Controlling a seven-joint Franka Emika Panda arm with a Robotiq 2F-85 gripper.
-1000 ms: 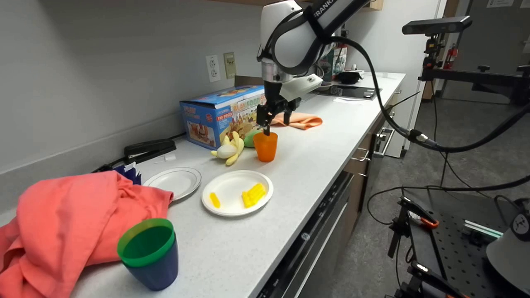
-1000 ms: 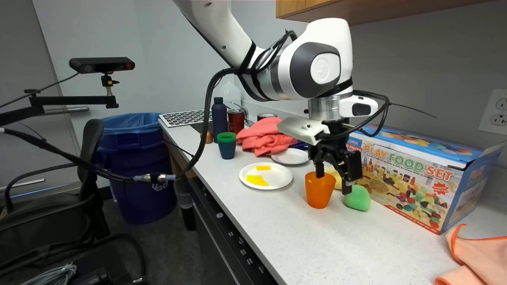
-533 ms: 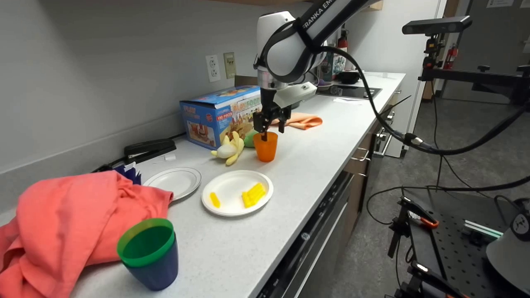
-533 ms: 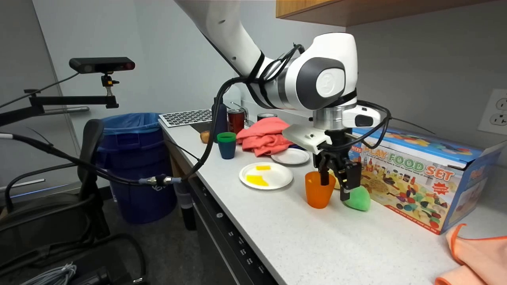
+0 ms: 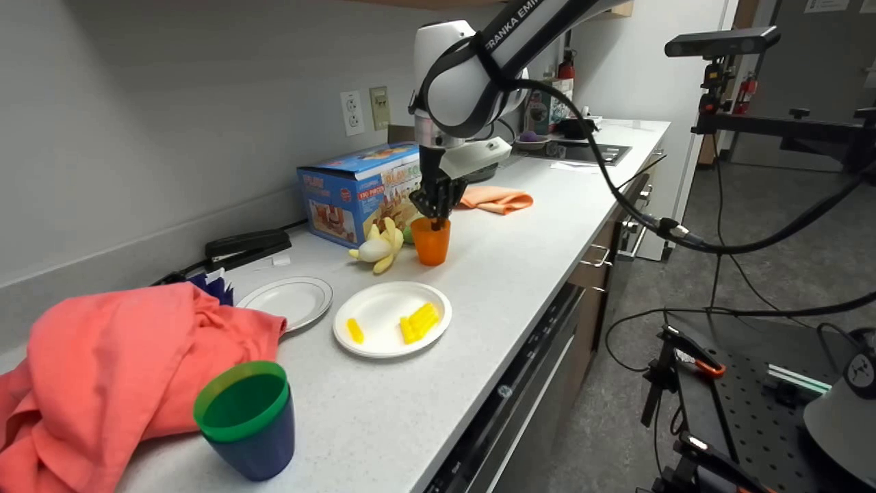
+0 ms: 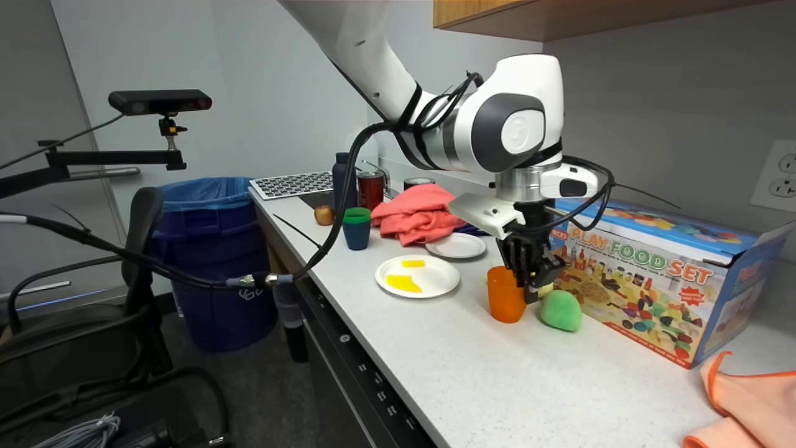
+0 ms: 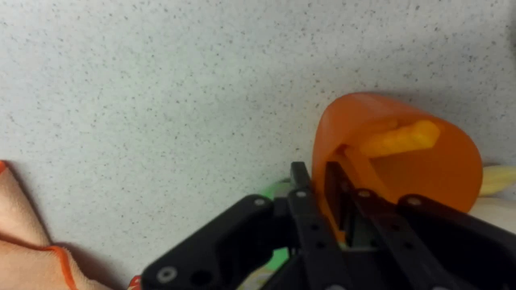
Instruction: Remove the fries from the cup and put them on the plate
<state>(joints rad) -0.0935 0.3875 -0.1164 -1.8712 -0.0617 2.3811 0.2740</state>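
Counter point(image 5: 369, 424): pale, speckled, running along a grey wall point(image 5: 171, 103).
Arm point(image 6: 516, 124): hangs over the counter, its wrist pointing downward.
Box point(image 6: 647, 280): stands near the wall, "PLAY FOOD SET" printed on its side.
Red cloth point(image 5: 130, 370): heaped on the counter, well apart from the box.
Plate point(image 5: 380, 305): white, round, flat on the counter.
Dish point(image 5: 291, 301): white too, just beside the plate, on the side toward the wall.
Gripper point(image 7: 317, 173): fingers point(image 7: 300, 177) nearly together, pinching the cup point(image 5: 430, 246) by its rim, which fills the small gap; the wrist view shows one fingertip inside, one outside.
Green cup point(image 5: 239, 411): upright near the red cloth, well apart from the plate.
Cup: orange, roughly upright, near the plate; whether its base touches the counter, I cannot tell.
Green toy point(image 6: 561, 311): just beside the cup, between it and the box in an exterior view.
Fries point(image 5: 419, 323): yellow; a cluster and a lone stick lie on the plate, at least one more fry point(image 7: 401, 140) is inside the cup, against its side.
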